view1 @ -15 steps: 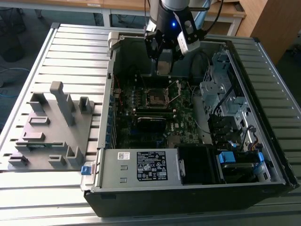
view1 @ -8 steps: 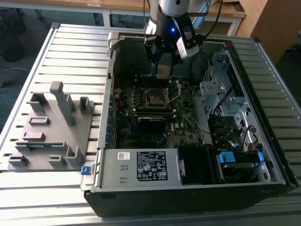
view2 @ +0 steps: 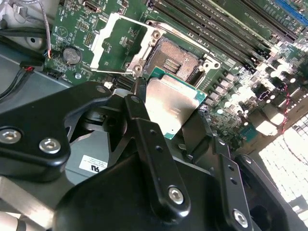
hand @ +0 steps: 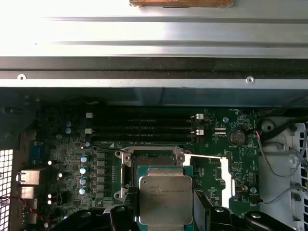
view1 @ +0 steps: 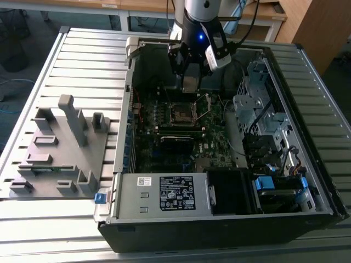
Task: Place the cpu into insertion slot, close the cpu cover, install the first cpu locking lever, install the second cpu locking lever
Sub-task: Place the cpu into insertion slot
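My gripper (view1: 189, 83) hangs inside the open computer case, shut on the cpu (view2: 171, 107), a flat silver-grey chip on a green carrier edge. The cpu (hand: 165, 199) is held by its two sides between the black fingers (view2: 139, 94), a little above the board. The insertion slot (view2: 174, 58) lies just beyond it, uncovered, its dark pin field showing inside a silvery rim. In the exterior view the insertion slot (view1: 181, 113) sits below the gripper. The cpu cover (view2: 118, 43) is swung open and lies beside the slot, seen as a pale frame (hand: 226, 173) in the first wrist view.
Long black memory slots (hand: 144, 126) run beside the socket. The case's metal wall (hand: 154, 72) rises beyond them. A drive cage (view1: 258, 104) and power supply (view1: 175, 193) crowd the exterior view's right and front. A grey fixture (view1: 60, 148) stands on the slatted table at the left.
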You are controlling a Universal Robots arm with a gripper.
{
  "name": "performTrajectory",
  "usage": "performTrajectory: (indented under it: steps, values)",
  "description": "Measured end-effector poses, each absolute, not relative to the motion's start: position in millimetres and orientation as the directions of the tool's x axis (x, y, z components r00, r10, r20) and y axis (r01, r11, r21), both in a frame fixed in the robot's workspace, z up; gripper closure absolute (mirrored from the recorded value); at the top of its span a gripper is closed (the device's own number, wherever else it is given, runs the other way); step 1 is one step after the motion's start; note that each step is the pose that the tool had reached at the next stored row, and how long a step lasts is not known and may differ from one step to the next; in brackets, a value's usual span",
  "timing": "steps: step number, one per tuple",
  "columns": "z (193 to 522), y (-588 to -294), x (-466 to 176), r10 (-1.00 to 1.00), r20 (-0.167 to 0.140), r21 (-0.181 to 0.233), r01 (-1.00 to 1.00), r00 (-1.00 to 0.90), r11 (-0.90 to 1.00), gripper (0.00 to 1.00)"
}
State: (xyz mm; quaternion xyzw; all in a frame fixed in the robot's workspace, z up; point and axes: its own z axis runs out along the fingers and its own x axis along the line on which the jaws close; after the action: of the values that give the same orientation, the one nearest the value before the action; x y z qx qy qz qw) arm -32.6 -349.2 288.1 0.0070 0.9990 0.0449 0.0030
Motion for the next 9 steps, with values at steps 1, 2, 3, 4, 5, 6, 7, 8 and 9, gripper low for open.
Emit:
performTrajectory:
  steps: [1,2,3,4,5,6,7,8,9]
  values:
    - [287.5,-349.1,-32.6,0.014,-0.006,0.090,0.014,-1.000,0.996,0.46]
    - [286.9,-349.1,-32.6,0.014,-0.006,0.090,0.014,-1.000,0.996,0.46]
    - [286.1,-349.2,-32.6,0.014,-0.005,0.090,0.014,-1.000,0.996,0.46]
    - [285.2,-349.2,-32.6,0.014,-0.005,0.090,0.014,-1.000,0.996,0.46]
    - [284.5,-349.1,-32.6,0.014,-0.005,0.090,0.014,-1.000,0.996,0.46]
    - [284.3,-349.2,-32.6,0.014,-0.005,0.090,0.014,-1.000,0.996,0.46]
    - [284.4,-349.2,-32.6,0.014,-0.005,0.090,0.014,-1.000,0.996,0.46]
    - [284.3,-349.2,-32.6,0.014,-0.005,0.090,0.014,-1.000,0.996,0.46]
    - [284.3,-349.2,-32.6,0.014,-0.005,0.090,0.014,-1.000,0.996,0.46]
